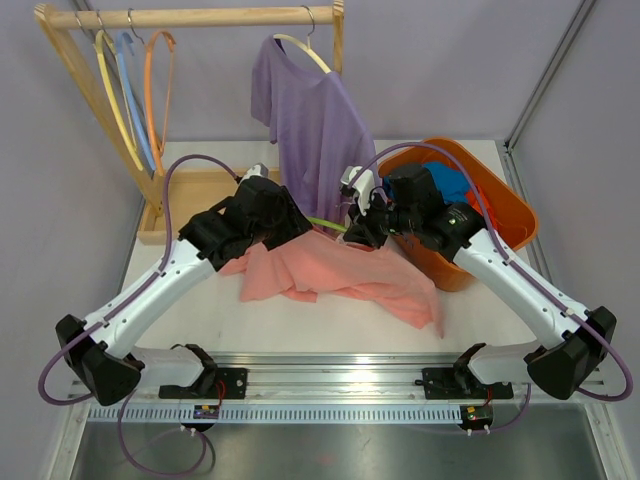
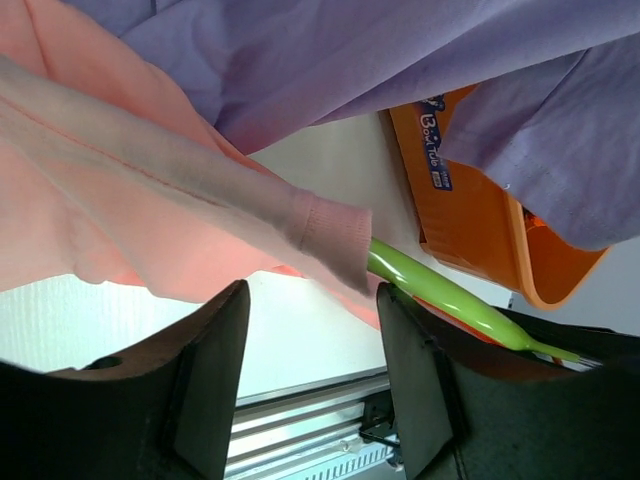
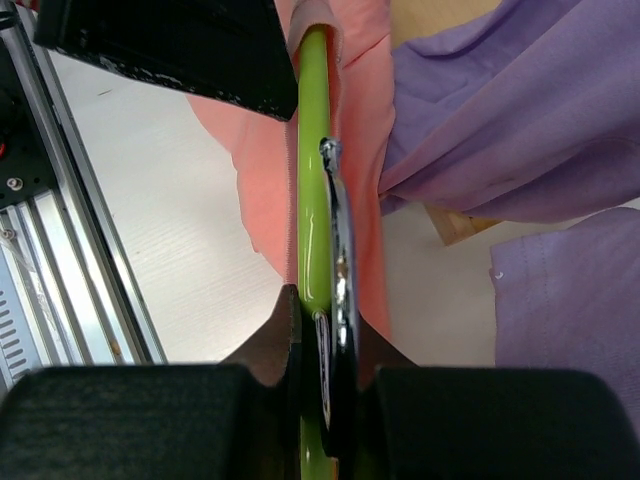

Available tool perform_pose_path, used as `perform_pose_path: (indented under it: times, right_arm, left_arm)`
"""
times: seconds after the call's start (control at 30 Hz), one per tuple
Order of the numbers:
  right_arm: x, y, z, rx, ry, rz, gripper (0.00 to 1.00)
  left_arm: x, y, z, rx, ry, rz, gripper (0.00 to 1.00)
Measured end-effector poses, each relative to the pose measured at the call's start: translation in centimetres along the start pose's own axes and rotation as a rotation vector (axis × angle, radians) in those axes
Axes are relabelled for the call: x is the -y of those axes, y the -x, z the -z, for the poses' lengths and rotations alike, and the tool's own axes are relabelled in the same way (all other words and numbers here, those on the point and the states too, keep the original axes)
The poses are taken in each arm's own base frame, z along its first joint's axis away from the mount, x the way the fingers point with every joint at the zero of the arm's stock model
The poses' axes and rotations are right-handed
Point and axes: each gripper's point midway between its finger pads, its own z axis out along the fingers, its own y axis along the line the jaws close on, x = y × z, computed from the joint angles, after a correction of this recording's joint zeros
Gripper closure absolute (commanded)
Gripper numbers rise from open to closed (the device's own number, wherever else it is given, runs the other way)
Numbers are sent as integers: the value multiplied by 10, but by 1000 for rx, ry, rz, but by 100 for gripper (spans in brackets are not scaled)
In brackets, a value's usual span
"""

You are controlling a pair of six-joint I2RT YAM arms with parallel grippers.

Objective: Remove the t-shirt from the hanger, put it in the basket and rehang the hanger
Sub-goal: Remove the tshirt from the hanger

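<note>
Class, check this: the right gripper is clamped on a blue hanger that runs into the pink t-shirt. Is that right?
No. The hanger is green, not blue, as the right wrist view shows. The right gripper is clamped on it, and it runs into the pink t-shirt.

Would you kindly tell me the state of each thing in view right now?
pink t-shirt: crumpled, not yet off the green hanger.
green hanger: one end inside the pink t-shirt.
left gripper: open, straddling pink cloth.
right gripper: shut on the green hanger.
purple t-shirt: hanging from the rack.
orange tub: holding clothes.
</note>
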Motion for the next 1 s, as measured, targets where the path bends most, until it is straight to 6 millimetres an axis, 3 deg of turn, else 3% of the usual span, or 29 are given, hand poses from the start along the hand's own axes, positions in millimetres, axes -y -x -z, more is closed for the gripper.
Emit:
perform_pose_path:
  times: [0.3, 1.0]
  right_arm:
    - [-1, 3, 0, 12, 1, -30, 100]
    - [-15, 15, -6, 44, 64, -202, 100]
  left_arm:
    - [-4, 2, -9, 27, 34, -8, 58]
    - [-12, 18, -1, 184, 2, -12, 65]
